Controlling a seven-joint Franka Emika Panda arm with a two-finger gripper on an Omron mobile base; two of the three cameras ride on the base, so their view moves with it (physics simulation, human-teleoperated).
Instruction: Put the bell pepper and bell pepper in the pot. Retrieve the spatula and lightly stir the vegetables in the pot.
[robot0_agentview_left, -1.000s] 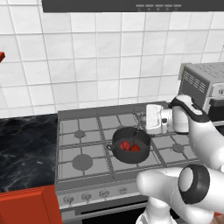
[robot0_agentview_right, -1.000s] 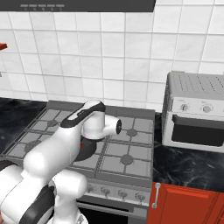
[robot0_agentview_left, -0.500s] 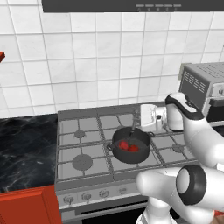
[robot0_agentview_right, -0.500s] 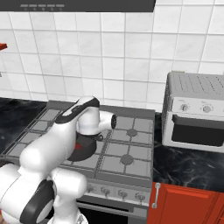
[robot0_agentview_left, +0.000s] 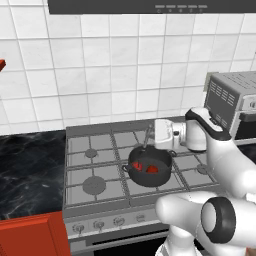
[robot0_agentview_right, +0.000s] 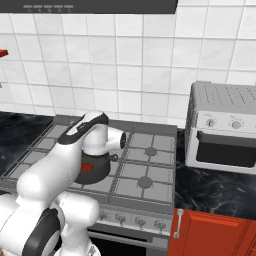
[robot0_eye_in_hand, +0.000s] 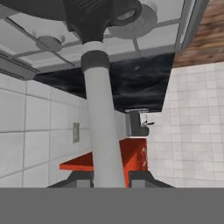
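No readable text, label, brand, number or sign appears on anything in view.

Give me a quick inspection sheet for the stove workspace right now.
Surface: gas stove, grates bare apart from the pot.
Job's things: pot on a front burner; two red bell peppers inside; spatula upright, head down toward the pot.
Clutter: nothing seen.
Grippers: gripper shut on the spatula handle, beside the pot.
Cables: nothing seen.
Surroundings: toaster oven on the black counter, tiled wall, red cabinets below.
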